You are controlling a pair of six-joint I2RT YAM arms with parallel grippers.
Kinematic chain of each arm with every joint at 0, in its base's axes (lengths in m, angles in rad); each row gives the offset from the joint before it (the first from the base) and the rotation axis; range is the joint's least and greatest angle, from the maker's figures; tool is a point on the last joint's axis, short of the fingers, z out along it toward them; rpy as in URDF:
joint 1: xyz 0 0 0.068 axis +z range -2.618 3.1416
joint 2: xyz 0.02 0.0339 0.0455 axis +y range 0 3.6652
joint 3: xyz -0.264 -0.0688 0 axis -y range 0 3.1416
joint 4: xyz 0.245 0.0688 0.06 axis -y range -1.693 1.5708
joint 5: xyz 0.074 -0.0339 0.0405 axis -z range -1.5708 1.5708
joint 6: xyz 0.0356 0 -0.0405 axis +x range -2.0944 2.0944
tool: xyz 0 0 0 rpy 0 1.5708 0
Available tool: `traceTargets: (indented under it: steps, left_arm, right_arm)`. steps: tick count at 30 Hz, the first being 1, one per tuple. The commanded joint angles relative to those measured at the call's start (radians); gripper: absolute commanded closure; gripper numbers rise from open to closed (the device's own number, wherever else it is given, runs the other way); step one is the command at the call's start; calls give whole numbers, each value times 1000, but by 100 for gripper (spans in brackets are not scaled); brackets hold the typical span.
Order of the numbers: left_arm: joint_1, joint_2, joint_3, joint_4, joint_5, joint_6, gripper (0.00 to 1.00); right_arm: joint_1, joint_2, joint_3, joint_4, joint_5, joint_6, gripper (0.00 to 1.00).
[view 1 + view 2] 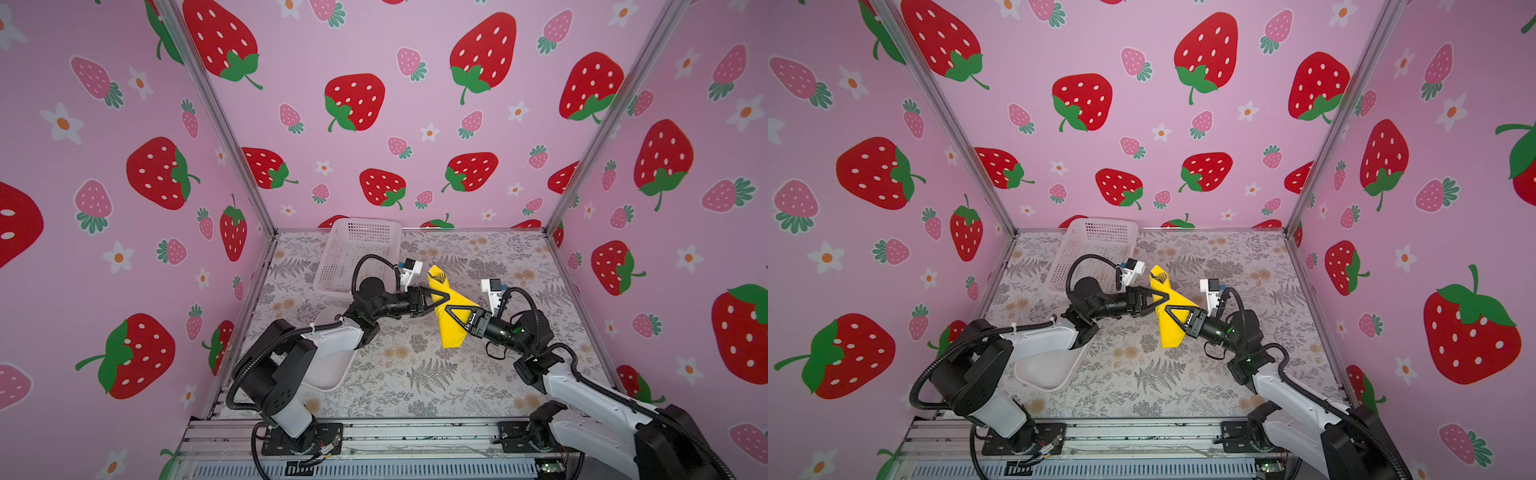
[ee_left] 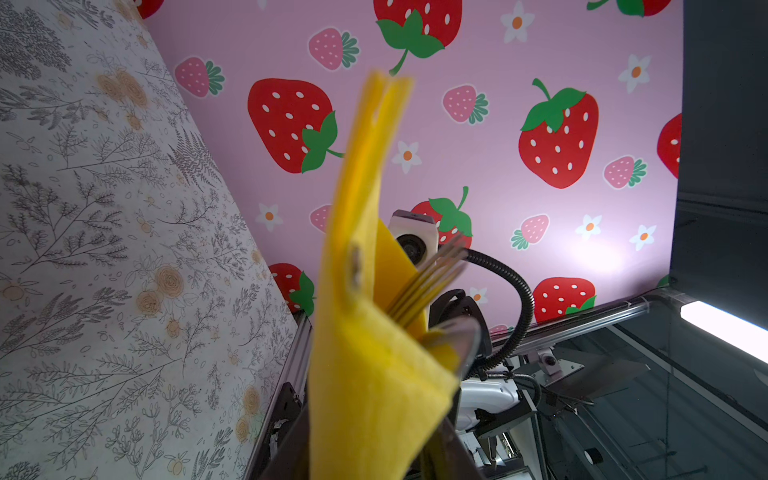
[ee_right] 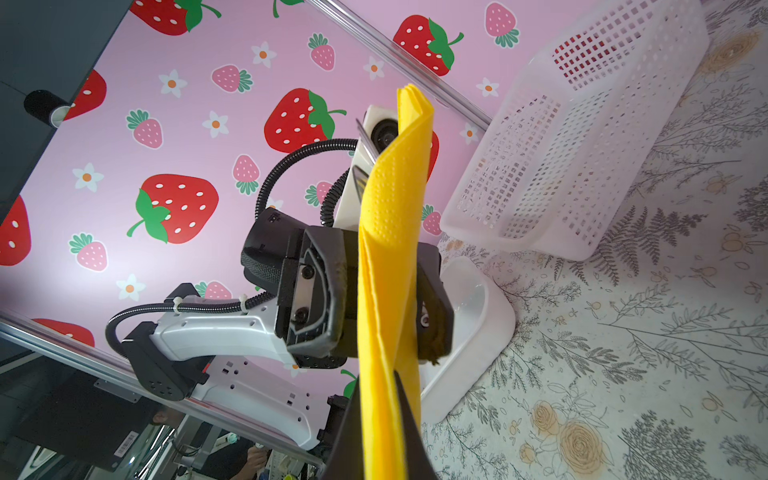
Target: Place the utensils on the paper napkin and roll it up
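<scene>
The paper napkin (image 1: 451,330) (image 1: 1171,334) is a narrow yellow roll held in the air above the table's middle, slanting from far left to near right. Fork tines (image 2: 432,278) and a shiny blade (image 2: 463,343) of the utensils stick out of its far end; metal tips (image 3: 365,141) also show in the right wrist view. My left gripper (image 1: 442,296) (image 1: 1163,296) (image 3: 386,299) is closing on the roll's upper part, with yellow paper filling its jaws (image 2: 374,449). My right gripper (image 1: 451,311) (image 1: 1170,311) (image 3: 384,436) is shut on the roll just below it.
A white perforated basket (image 1: 357,253) (image 3: 582,137) stands at the back left of the flowered table. A smooth white tray (image 1: 332,370) (image 3: 478,316) lies at the near left, partly under the left arm. Pink strawberry walls enclose three sides.
</scene>
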Motion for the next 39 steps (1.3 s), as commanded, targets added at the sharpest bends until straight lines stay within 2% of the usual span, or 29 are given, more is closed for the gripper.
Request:
traceTargets:
  steps: [1,17,19,20,21,30,39]
  left_arm:
    - [-7,19,38,85,0,-28,65]
    - [-8,14,31,139,-17,-32,92]
    - [-9,8,31,138,-16,-26,93]
    - [-8,5,32,138,-16,-24,98]
    - [-8,3,33,139,-16,-20,100]
    - [-6,-16,43,137,1,6,100]
    - [7,-57,42,121,18,34,100]
  right_arm:
    - [-4,-29,10,79,-16,16,92]
    - [-7,-47,-4,68,-13,8,91]
    - [-8,-50,-2,63,-12,6,90]
    - [-10,-52,-4,62,-13,6,90]
    - [-10,-53,-5,62,-13,7,90]
    - [-23,-60,-5,39,-9,3,86]
    - [-51,-116,4,-84,13,-39,74]
